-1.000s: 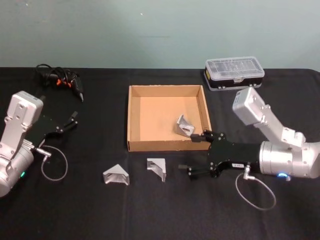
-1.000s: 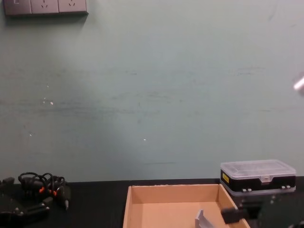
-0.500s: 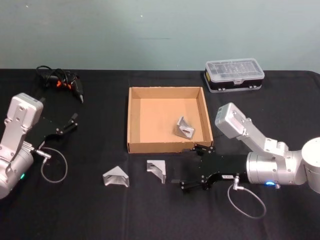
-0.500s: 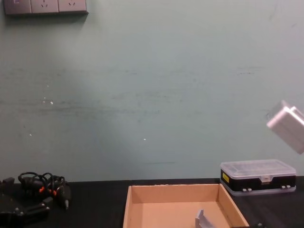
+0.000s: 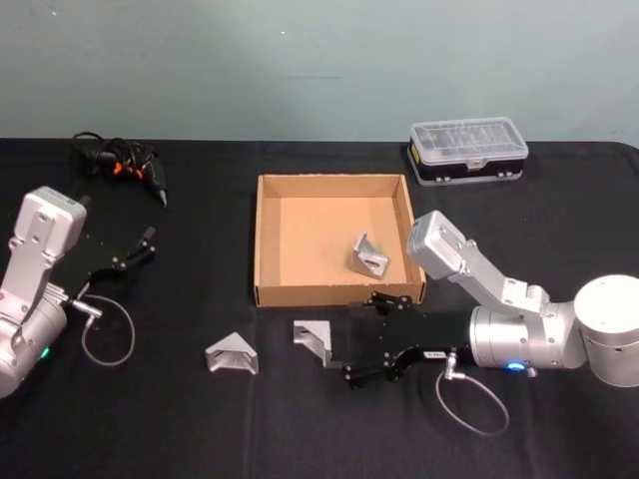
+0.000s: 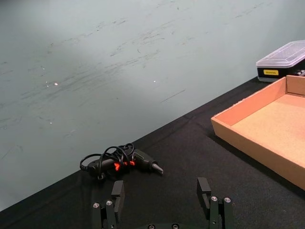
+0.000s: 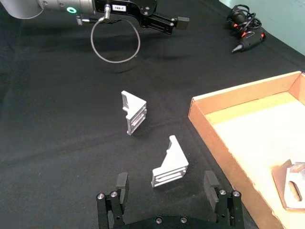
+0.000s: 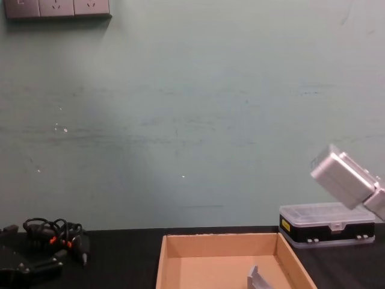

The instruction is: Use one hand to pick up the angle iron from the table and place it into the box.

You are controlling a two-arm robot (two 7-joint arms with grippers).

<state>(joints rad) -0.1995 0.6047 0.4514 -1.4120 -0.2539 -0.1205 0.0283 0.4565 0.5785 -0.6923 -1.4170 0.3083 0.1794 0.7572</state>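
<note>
Right gripper (image 5: 359, 340) is low over the table (image 5: 200, 429), just in front of the box (image 5: 329, 180), with its fingers spread wide and nothing in them. The nearest angle iron (image 5: 313, 336) sits right at the mouth of that gap; in my right wrist view its near end lies between the two fingertips (image 7: 122, 181), and neither one touches it. It rests on the black tabletop, close to the box's front wall but outside it. A second angle iron (image 5: 232, 352) stands further toward my left, apart from the first and also on the table. A third one (image 5: 368, 253) already lies inside the box, toward its right wall. My left gripper (image 5: 137, 246) is parked off to the left side, fingers open and empty, pointing toward the bundle of black cables (image 5: 120, 160) at the table's far left. Behind the box, far right, the plastic organiser case (image 5: 467, 148) sits on its own.
</note>
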